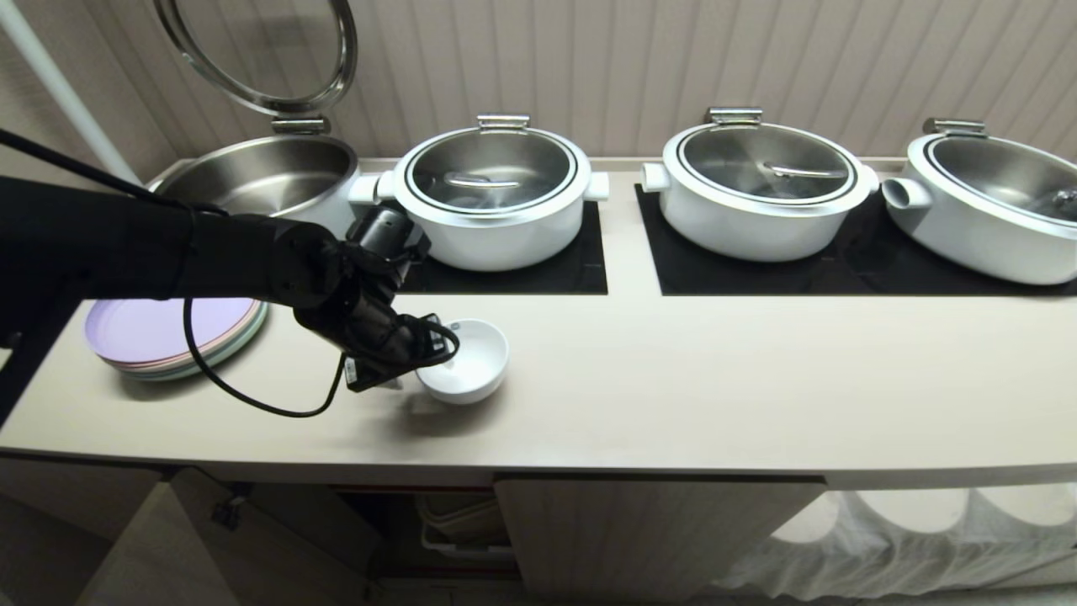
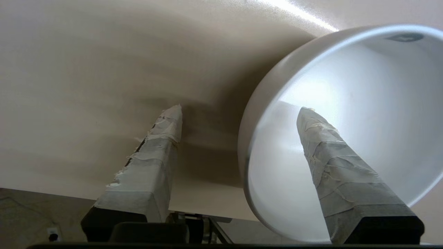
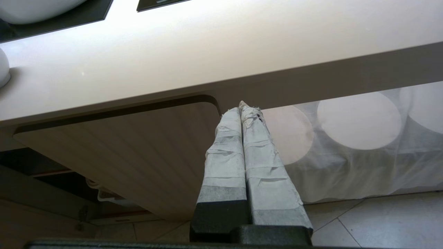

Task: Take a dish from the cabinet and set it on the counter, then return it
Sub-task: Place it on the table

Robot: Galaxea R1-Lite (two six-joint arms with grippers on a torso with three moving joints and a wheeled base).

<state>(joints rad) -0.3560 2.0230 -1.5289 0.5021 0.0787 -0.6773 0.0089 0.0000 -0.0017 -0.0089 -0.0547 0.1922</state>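
Note:
The dish point(image 1: 475, 364), a small white bowl, stands upright on the counter point(image 1: 690, 379) near its front, left of the middle. My left gripper point(image 1: 431, 358) is open at the dish's left rim. In the left wrist view, one taped finger point(image 2: 332, 152) is inside the dish point(image 2: 373, 103), the other finger point(image 2: 155, 152) is outside over the counter point(image 2: 86, 69), and the rim runs between them, apart from both. My right gripper point(image 3: 241, 105) is shut and empty, parked below the counter's edge in front of a ribbed cabinet door point(image 3: 138, 145). The cabinet point(image 1: 648, 530) shows under the counter.
Three white lidded pots point(image 1: 492, 198) point(image 1: 757, 189) point(image 1: 993, 202) stand on black mats point(image 1: 538, 273) at the back. An open steel pot point(image 1: 261, 172) is at the back left, and a stack of pastel plates point(image 1: 168, 337) lies beside my left arm. A spotted curtain point(image 1: 925, 539) hangs at lower right.

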